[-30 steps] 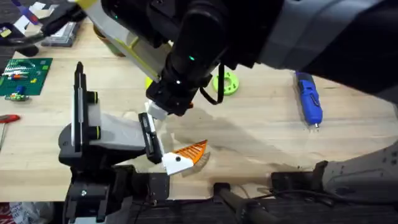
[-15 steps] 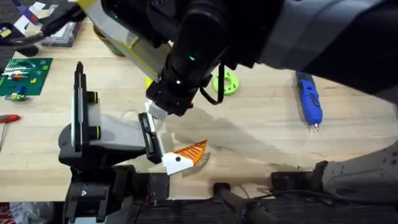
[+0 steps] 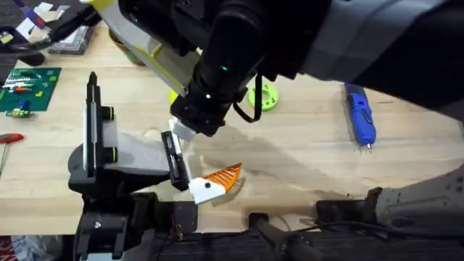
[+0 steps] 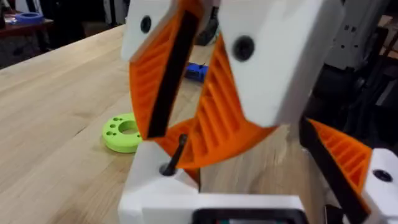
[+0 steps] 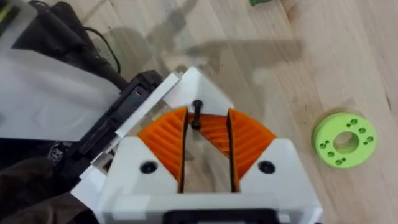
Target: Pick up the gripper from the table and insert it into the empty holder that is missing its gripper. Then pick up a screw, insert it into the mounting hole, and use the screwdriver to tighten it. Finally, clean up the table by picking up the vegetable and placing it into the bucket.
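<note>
A black screw (image 5: 196, 114) sits on the gripper (image 5: 186, 87), right gripper (image 5: 207, 138) jaws narrow; left's unclear.

Wooden table (image 3: 304, 156): screwdriver (image 3: 360, 116), green ring (image 3: 264, 96)

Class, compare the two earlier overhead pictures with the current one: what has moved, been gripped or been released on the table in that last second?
Nothing visibly changed.
</note>
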`<action>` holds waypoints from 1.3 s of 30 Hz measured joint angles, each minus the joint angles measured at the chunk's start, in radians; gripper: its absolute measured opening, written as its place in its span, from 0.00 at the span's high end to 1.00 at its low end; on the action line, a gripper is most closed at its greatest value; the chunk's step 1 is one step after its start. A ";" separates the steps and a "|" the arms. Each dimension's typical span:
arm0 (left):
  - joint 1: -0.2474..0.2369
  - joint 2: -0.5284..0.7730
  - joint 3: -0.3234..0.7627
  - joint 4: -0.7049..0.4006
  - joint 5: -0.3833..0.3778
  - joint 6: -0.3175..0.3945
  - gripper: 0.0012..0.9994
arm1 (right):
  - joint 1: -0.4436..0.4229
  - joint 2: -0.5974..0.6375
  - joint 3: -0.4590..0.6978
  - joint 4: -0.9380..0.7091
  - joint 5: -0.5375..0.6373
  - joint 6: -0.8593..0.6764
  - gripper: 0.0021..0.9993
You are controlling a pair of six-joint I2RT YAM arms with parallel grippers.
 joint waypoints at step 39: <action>0.000 0.000 0.000 0.000 0.000 0.000 0.01 | 0.000 -0.032 0.000 -0.011 -0.023 -0.001 0.65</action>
